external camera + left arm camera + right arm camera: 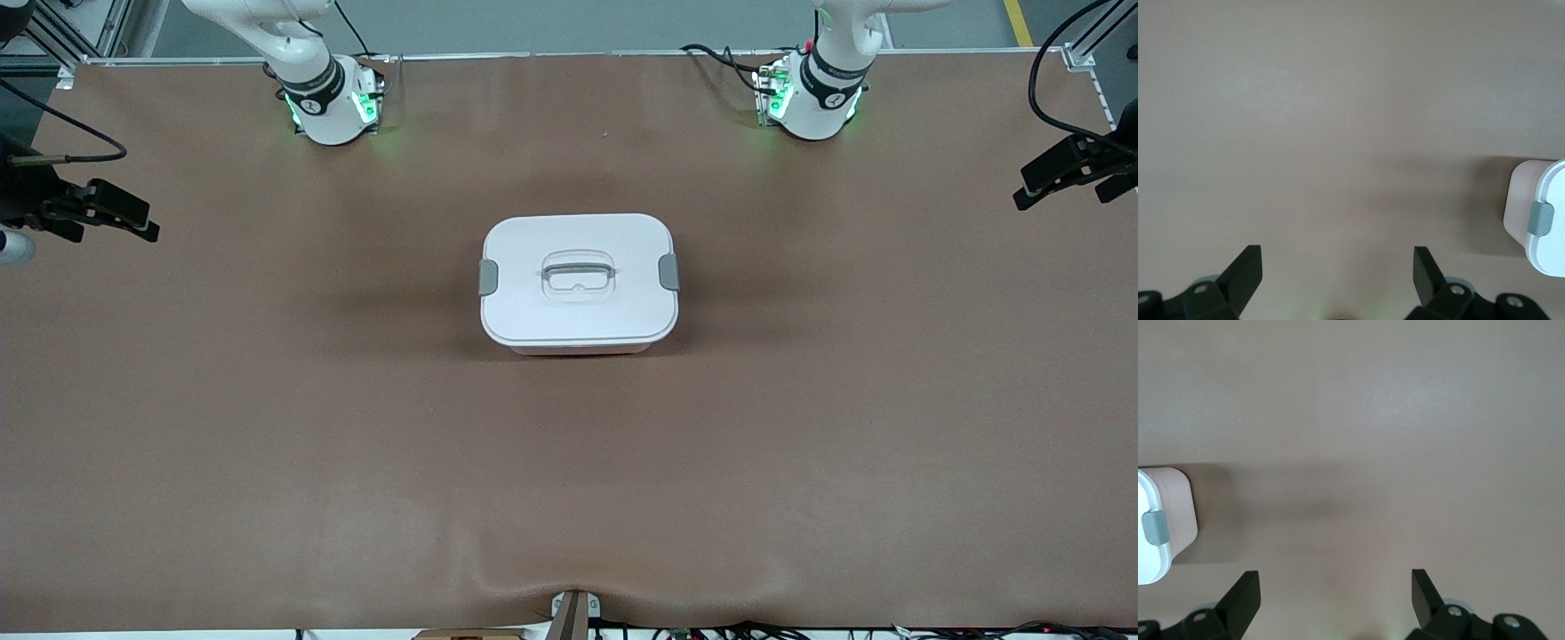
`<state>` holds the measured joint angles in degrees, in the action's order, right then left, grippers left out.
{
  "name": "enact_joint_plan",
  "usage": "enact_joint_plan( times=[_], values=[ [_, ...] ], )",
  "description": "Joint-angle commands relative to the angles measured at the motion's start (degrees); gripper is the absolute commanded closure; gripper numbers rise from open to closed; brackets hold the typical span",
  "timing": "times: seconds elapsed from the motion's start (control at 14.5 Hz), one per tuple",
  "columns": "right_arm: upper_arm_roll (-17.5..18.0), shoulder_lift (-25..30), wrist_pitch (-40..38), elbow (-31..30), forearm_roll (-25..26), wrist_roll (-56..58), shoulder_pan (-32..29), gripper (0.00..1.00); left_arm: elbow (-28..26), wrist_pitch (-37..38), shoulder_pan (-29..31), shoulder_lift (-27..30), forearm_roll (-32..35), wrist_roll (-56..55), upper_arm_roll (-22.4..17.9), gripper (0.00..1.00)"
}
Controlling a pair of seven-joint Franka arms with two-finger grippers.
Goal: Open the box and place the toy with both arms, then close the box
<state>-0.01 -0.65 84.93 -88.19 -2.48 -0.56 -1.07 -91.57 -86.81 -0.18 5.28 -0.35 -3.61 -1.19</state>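
Box dead centre, that's the story here: a white rounded-rectangle plastic box [579,283] sits in the middle of the brown worktop [267,427], its lid on flat, a grey latch [488,277] down at the right arm's end and its twin [669,271] down at the left arm's end, and a grey-rimmed carry handle [579,271] lying flush in the lid's recess. No toy shows anywhere in the three views, so whether one sits inside I can't say. Out wide, the right gripper [111,213] hangs over the worktop's edge at its own end, fingers well apart with nothing between them; its wrist view confirms the spread, both fingers [1245,597] low in frame and the box corner off to the side. The left gripper [1071,169] mirrors it over the other edge, also spread and holding nothing, its fingers [1246,273] framing bare worktop. That symmetric parking reads sensibly: each arm is lined up with the latch on its own side, and both are waiting. A shut box with no toy out fits either a job yet to come or one already closed up.
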Motion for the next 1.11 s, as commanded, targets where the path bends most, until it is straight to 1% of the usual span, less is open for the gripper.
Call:
enact_joint_plan(
  times=[0.0, 0.41, 0.69, 1.04],
  values=[
    [-0.2, 0.5, -0.4, 0.0, -0.3, -0.8, 0.1, 0.0, -0.5, -0.6, -0.5, 1.0, 0.3, -0.2, 0.2, 0.0],
    [-0.2, 0.5, -0.5, 0.0, -0.3, -0.8, 0.1, 0.0, -0.4, -0.6, -0.4, 0.5, 0.3, -0.1, 0.4, 0.0],
    [-0.2, 0.5, -0.5, 0.0, -0.3, -0.8, 0.1, 0.0, 1.1, -0.7, -0.3, -1.4, 0.3, 0.5, 0.4, 0.0],
    [-0.2, 0.5, -0.6, 0.0, -0.3, -0.8, 0.0, 0.0, 1.4, -0.8, -0.2, -2.0, 0.4, 0.4, 0.4, 0.0]
  ],
)
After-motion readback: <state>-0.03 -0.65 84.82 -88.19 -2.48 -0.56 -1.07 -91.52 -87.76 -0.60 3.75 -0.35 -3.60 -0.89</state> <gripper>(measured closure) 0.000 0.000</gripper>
